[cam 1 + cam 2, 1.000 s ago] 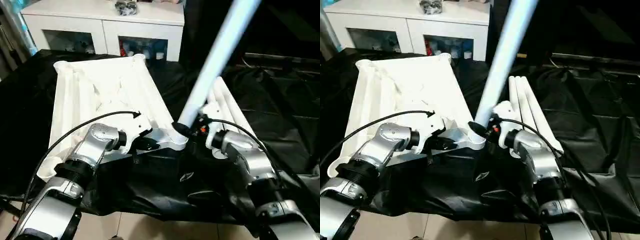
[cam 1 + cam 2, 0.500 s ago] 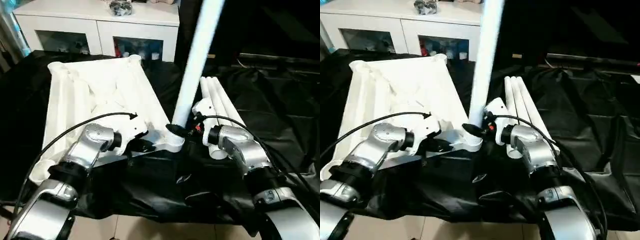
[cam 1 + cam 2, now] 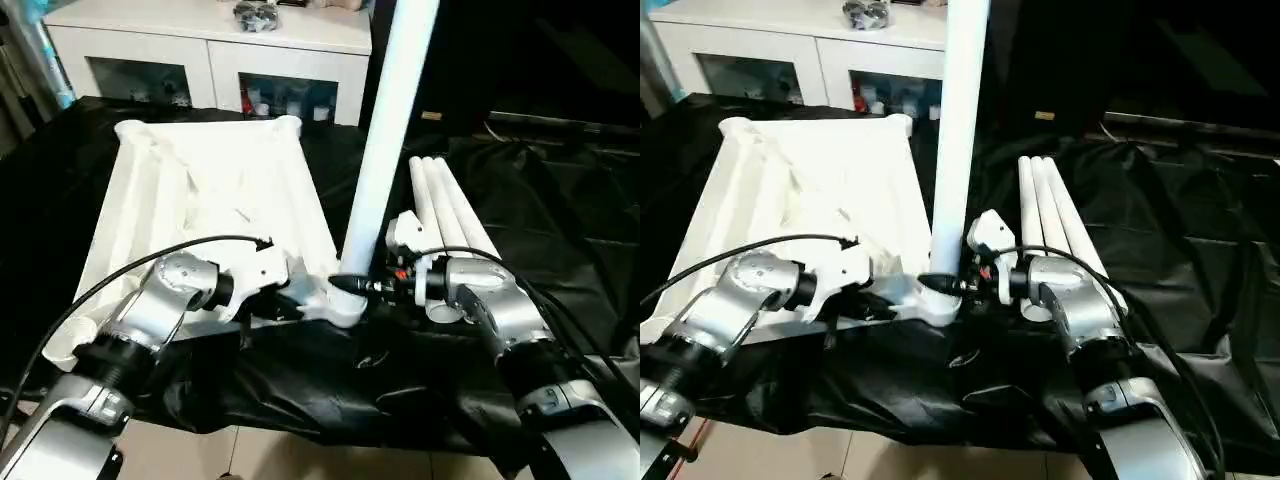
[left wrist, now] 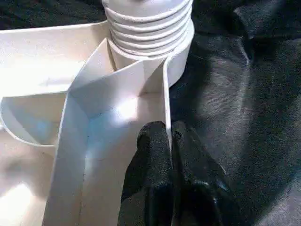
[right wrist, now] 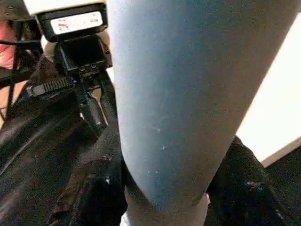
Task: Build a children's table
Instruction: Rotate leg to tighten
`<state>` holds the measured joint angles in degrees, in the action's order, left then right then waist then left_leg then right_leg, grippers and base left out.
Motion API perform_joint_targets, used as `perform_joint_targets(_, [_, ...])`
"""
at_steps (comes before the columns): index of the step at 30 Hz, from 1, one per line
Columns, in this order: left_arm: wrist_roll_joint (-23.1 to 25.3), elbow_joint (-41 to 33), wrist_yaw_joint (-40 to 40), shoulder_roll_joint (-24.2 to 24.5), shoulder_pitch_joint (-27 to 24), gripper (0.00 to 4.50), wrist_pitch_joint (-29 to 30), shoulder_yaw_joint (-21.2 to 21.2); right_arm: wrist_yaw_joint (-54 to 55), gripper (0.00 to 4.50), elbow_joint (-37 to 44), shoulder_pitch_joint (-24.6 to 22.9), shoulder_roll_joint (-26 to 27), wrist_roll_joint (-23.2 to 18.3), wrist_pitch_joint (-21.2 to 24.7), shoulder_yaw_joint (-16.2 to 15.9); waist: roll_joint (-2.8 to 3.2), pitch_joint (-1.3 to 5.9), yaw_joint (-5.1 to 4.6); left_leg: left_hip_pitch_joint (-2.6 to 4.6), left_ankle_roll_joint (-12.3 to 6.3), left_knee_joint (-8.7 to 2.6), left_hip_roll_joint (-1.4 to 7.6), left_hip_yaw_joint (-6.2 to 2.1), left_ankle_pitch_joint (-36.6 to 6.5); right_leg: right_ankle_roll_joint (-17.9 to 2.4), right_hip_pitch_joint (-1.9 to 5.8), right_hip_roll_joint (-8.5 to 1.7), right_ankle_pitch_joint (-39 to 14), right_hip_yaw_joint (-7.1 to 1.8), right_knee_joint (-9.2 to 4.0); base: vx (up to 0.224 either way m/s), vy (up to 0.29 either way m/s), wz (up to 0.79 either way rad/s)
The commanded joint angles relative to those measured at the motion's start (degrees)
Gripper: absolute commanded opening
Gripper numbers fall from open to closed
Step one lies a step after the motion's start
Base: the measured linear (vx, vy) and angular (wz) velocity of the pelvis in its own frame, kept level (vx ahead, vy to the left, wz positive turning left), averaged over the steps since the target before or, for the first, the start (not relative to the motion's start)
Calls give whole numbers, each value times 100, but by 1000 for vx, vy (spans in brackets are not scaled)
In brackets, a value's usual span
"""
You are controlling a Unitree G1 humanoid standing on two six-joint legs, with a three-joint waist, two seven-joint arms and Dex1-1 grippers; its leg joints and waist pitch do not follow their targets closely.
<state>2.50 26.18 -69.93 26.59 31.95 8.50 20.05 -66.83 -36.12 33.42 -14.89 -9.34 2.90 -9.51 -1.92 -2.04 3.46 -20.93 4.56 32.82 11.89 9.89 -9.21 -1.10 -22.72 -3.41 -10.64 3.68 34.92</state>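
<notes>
tabletop (image 3: 200, 190) upside down on black-draped surface (image 3: 560, 230). first leg (image 3: 385, 150) upright in its near corner socket (image 3: 345, 300), threads showing (i judge not seated). right fingers (image 3: 372, 287) clamp leg base; left fingers (image 4: 162, 141) pinched shut on tabletop rib. three legs (image 3: 445, 205) beside tabletop, unfitted.

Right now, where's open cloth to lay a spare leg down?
Bare black cloth lies right of the three loose legs, and along the front edge below the tabletop. The near corner is crowded: the upright leg, left gripper and right gripper meet there.
</notes>
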Motion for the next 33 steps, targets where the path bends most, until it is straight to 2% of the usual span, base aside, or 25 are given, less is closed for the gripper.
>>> perform_joint_targets(1, [-239, -442, -326, -139, 120, 0, -64, 83, 52, 187, -537, -311, -3, 338, 205, -397, 75, 263, 1, 93, -10, -403, 168, -38, -1871, -1084, 205, -423, -1694, -277, -480, 0, 0, 0])
perform_joint_targets(3, [-219, -406, -220, -179, 142, 0, -11, 59, 185, 187, -628, -286, 37, 367, 173, -347, 75, 262, -3, 95, 4, -404, 166, -38, -1915, -1079, 201, -427, -1738, -275, -486, 0, 0, 0])
perform_joint_targets(5, [-142, -250, 125, -317, 247, 0, 125, -4, 875, 187, -969, -160, 167, 507, 50, -187, 75, 243, -25, 107, 51, -404, 155, -42, -2040, -1053, 175, -431, -1989, -275, -511, 0, 0, 0])
perform_joint_targets(9, [28, 7, 728, -567, 471, 0, 377, -112, 2177, 187, -1516, 97, 406, 660, -2, 85, 88, 217, -101, 125, 203, -411, 129, -93, -2405, -783, 144, -445, -2811, -240, -588, 0, 0, 0])
perform_joint_targets(10, [60, 43, 862, -628, 525, 0, 463, -136, 2413, 187, -1606, 151, 470, 647, 44, 154, 83, 214, -115, 125, 204, -411, 126, -101, -2455, -756, 142, -449, -2908, -235, -605, 0, 0, 0])
perform_joint_targets(11, [105, 82, 1084, -739, 601, 0, 636, -169, 2721, 187, -1736, 232, 582, 609, 121, 245, 104, 210, -137, 134, 198, -401, 113, -110, -2536, -693, 127, -448, -3072, -222, -632, 0, 0, 0])
perform_joint_targets(12, [134, 100, 1222, -809, 646, 0, 749, -188, 2900, 187, -1819, 283, 653, 581, 164, 299, 80, 197, -169, 135, 195, -392, 99, -120, -2624, -616, 120, -447, -3314, -197, -665, 0, 0, 0])
perform_joint_targets(13, [134, 100, 1222, -809, 646, 0, 749, -188, 2900, 187, -1819, 283, 653, 581, 164, 299, 82, 195, -178, 148, 190, -381, 93, -120, -2665, -564, 104, -448, -3446, -191, -686, 0, 0, 0])
perform_joint_targets(14, [181, 116, 1496, -955, 712, 0, 982, -229, 3177, 187, -1952, 370, 763, 556, 244, 358, 117, 195, -181, 156, 176, -371, 88, -133, -2703, -497, 98, -460, -3584, -177, -707, 0, 0, 0])
perform_joint_targets(15, [181, 116, 1496, -955, 712, 0, 982, -229, 3177, 187, -1952, 370, 763, 556, 244, 358, 97, 187, -202, 152, 161, -375, 83, -145, -2747, -449, 97, -448, -3670, -146, -741, 0, 0, 0])
perform_joint_targets(16, [221, 146, 1859, -1157, 784, 0, 1292, -295, 3475, 187, -2110, 466, 875, 558, 302, 387, 126, 198, -200, 159, 179, -371, 89, -144, -2760, -463, 97, -453, -3627, -149, -726, 0, 0, 0])
perform_joint_targets(17, [222, 152, 1887, -1173, 789, 0, 1307, -302, 3495, 187, -2122, 472, 882, 559, 303, 388, 109, 190, -210, 159, 158, -379, 83, -157, -2785, -452, 101, -440, -3613, -119, -754, 0, 0, 0])
perform_joint_targets(19, [283, 438, 2810, -1769, 974, 0, 1770, -496, 4195, 187, -2529, 698, 1159, 508, 404, 492, 134, 202, -240, 139, 175, -389, 93, -158, -2764, -527, 113, -433, -3377, -112, -715, 0, 0, 0])
perform_joint_targets(20, [327, 590, 3106, -1953, 1033, 0, 1807, -516, 4388, 187, -2672, 771, 1261, 473, 444, 543, 131, 205, -224, 181, 144, -383, 86, -153, -2819, -533, 94, -419, -3302, -99, -758, 0, 0, 0])
perform_joint_targets(21, [369, 716, 3252, -2054, 1068, 0, 1791, -496, 4465, 187, -2749, 806, 1321, 494, 453, 534, 128, 203, -233, 179, 129, -385, 82, -141, -2819, -554, 92, -414, -3228, -107, -754, 0, 0, 0])
perform_joint_targets(24, [442, 819, 3331, -2113, 1084, 0, 1774, -436, 4413, 187, -2834, 836, 1387, 491, 464, 557, 135, 216, -230, 128, 30, -430, 93, -150, -2799, -590, 150, -423, -2892, -101, -754, 0, 0, 0])
perform_joint_targets(27, [468, 772, 3325, -2111, 1062, 0, 1829, -419, 4415, 187, -2872, 851, 1412, 484, 480, 613, 121, 200, -220, 188, 1, -413, 84, -122, -2913, -650, 88, -418, -2905, -120, -776, 0, 0, 0])
perform_joint_targets(28, [478, 729, 3312, -2101, 1043, 0, 1872, -417, 4418, 187, -2903, 866, 1420, 481, 475, 628, 121, 196, -216, 185, -4, -414, 82, -120, -2918, -640, 93, -427, -2976, -119, -783, 0, 0, 0])
perform_joint_targets(33, [481, 730, 3357, -2075, 1044, 0, 1930, -408, 4440, 187, -3075, 976, 1481, 444, 397, 737, 117, 175, -225, 239, -4, -394, 68, -131, -3093, -467, 47, -434, -3416, -77, -853, 0, 0, 0])
